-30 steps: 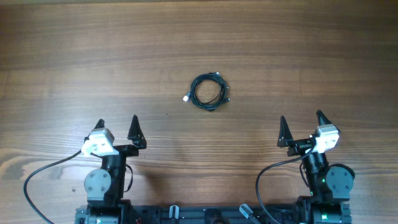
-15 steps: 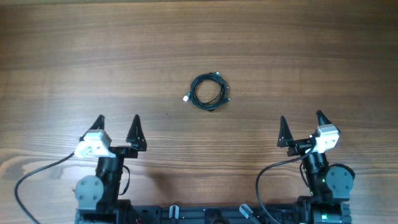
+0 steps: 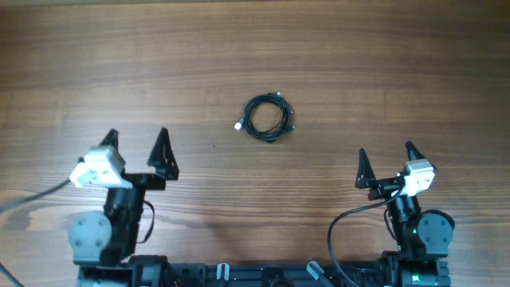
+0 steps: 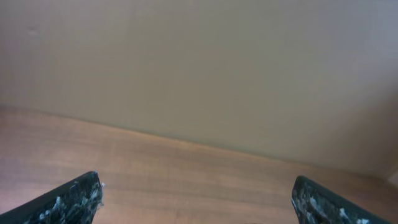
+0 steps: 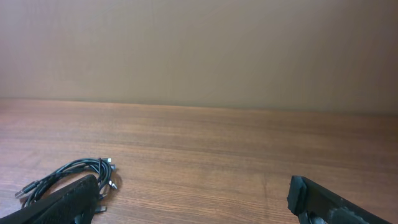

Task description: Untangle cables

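A small coiled bundle of thin black cables (image 3: 267, 117) lies mid-way across the brown wooden table (image 3: 398, 64). It sits close to 3 o'clock from the left gripper (image 3: 137, 134) and between 9 and 10 o'clock from the right gripper (image 3: 386, 150), about equally far from each. Both grippers gape wide and empty. The coil is round, and its white-tipped plug (image 3: 238, 125) juts out at 8 o'clock.

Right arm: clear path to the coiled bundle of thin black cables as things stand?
Probably yes. The coiled bundle of thin black cables lies alone on the brown wooden table, ahead and to the left of the right tool, which is open. Only bare wood lies between them. Arm extension unverified.
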Controlling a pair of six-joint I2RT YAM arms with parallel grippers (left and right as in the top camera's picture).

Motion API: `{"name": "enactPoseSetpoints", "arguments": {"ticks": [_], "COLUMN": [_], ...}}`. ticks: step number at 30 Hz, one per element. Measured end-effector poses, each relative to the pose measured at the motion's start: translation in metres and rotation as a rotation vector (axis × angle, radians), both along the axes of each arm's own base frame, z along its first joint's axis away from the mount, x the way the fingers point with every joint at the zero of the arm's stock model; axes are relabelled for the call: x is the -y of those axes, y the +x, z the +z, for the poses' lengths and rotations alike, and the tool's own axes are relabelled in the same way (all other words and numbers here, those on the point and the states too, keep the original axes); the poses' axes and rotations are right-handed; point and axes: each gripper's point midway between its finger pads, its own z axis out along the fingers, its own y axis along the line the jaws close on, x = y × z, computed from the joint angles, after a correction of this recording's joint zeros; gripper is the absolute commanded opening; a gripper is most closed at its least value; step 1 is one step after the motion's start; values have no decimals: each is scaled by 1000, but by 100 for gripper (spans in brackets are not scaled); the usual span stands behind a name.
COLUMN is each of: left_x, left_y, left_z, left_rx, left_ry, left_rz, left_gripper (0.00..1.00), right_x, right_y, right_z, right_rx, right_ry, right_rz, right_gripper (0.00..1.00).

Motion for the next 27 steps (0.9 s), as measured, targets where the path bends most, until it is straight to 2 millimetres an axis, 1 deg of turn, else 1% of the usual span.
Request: {"name": "enactPoseSetpoints", "arguments": {"ticks": [5,9,15,20,23,25,27], "left_x": [1,4,8,8,9,10,10], "left_y": [17,30,52,71,84,92,101], "left_z": [36,61,91,123,151,163,167], "left_rx": [-57,-113,-217,-228,-205,-201,-224], "left_ry": [30,80,174,235,252,262,280], "left_rz": [-1,-23,-52,-60,-62,-63,-69], "left_gripper": [100,100,100,100,100,100,100], "right_x": [0,0,0,1,1,1,1], "right_y": [0,0,0,0,0,0,0], "right_z": [0,0,0,0,0,0,0], "right_rx": [0,0,0,0,0,0,0], "right_ry": [0,0,0,0,0,0,0], "right_rz": [-1,-3,-3,-3,-3,-3,-3], "right_gripper": [100,100,100,100,100,100,100]}}
